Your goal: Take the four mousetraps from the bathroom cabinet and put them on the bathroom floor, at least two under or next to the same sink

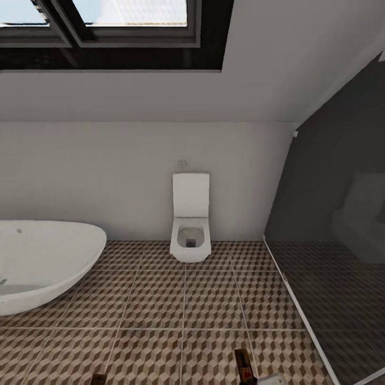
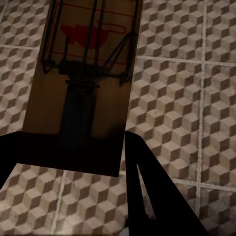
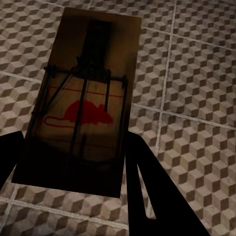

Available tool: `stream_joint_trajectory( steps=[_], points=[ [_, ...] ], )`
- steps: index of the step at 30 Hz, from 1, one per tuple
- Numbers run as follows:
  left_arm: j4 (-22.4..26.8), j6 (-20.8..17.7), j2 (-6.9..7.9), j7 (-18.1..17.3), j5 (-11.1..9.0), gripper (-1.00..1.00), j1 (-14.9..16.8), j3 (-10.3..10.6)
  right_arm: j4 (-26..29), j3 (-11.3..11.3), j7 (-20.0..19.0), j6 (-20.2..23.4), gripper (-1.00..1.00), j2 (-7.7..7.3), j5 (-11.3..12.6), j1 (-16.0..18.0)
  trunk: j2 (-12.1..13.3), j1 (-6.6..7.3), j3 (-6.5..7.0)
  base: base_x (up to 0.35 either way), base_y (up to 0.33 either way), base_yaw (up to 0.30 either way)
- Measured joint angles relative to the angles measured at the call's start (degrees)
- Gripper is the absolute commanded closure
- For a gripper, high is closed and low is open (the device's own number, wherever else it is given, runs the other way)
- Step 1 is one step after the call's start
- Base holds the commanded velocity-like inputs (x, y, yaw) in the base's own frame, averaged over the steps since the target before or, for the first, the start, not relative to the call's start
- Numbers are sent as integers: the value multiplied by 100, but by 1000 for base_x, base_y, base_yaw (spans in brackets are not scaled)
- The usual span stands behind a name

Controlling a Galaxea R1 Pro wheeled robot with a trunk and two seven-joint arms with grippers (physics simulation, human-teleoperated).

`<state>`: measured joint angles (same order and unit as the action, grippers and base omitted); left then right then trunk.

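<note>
Two mousetraps in hand, one per gripper. Left mousetrap (image 2: 81, 93): brown board pinched by the left gripper (image 2: 69, 162), held above the bathroom floor (image 2: 187, 98); far end of the board cut off by the frame edge, red mouse print and dark wire bar partly legible, near end lost in shadow. Left gripper fingers (image 2: 157, 196) black silhouettes, no detail. Right mousetrap (image 3: 81, 105): whole board visible, red mouse print clear, wire bar across it, pinched by the right gripper (image 3: 69, 182) over the same cube-pattern tiles; near edge dark.

Head view: only a sliver of a trap (image 1: 244, 364) at the bottom edge, another dark tip (image 1: 100, 378) barely readable. Beyond: white toilet (image 1: 189, 224) against the wall, bathtub (image 1: 43, 262) cropped at left, dark glass panel (image 1: 331, 256) right with a faint reflection, window (image 1: 107, 27) cut off up top.
</note>
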<state>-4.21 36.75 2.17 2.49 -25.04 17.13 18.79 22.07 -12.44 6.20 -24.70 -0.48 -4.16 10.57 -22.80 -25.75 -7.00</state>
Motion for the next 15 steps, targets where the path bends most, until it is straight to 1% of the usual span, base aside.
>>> stream_joint_trajectory(
  steps=[5, 15],
  points=[
    [-1, 0, 0, -1, -1, 100, 1, -1, 2, 0, -3, 0, 100, 0, 0, 0, 0, 0, 0, 0, 0, 48],
    [-1, 0, -2, -1, -1, 100, 1, -1, 2, 0, -4, -3, 100, 0, 0, -2, 0, 0, 0, 0, 0, 4]
  ],
)
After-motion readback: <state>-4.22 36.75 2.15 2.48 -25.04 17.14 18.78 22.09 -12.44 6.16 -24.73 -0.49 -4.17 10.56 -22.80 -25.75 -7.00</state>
